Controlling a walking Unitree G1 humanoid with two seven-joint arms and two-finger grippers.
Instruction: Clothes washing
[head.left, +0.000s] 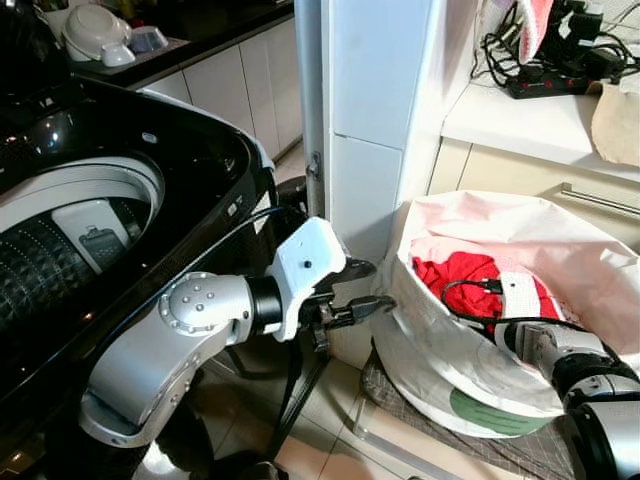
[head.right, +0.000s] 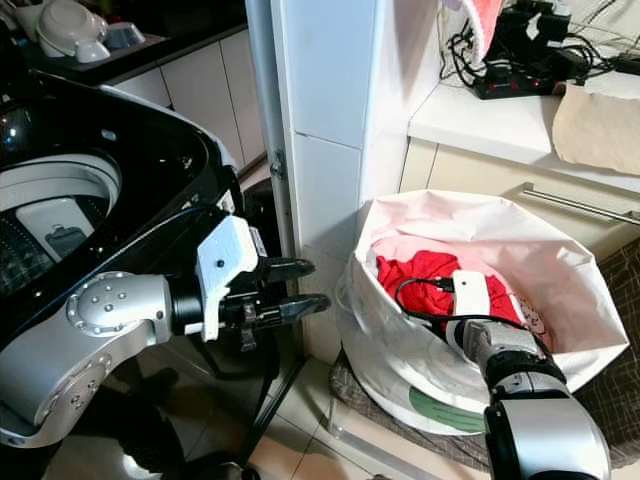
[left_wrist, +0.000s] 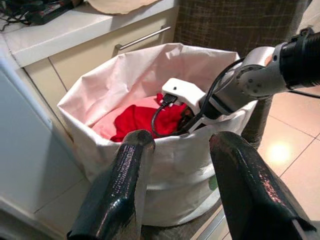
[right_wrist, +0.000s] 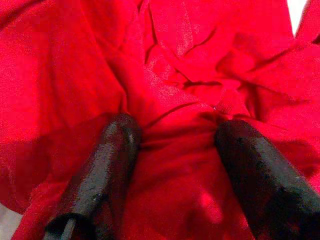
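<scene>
Early stage, by judgement: one top-loading washing machine (head.left: 120, 210) open at left, drum holding no visible laundry; loading not yet begun

One white laundry bag (head.right: 420, 330) on a brown chair at right, beside a white pillar (head.left: 385, 110), containing one red garment (head.left: 455, 280) over pink fabric (left_wrist: 107, 125)

Right gripper (right_wrist: 172, 145) lowered into the bag, fingers spread wide and pressed into red cloth, folds between them, nothing pinched yet

Left gripper (head.left: 365, 290) near the bag rim, between machine and bag, fingers well apart, empty

Remaining: closing on the garment, lifting, transfer to the drum
</scene>
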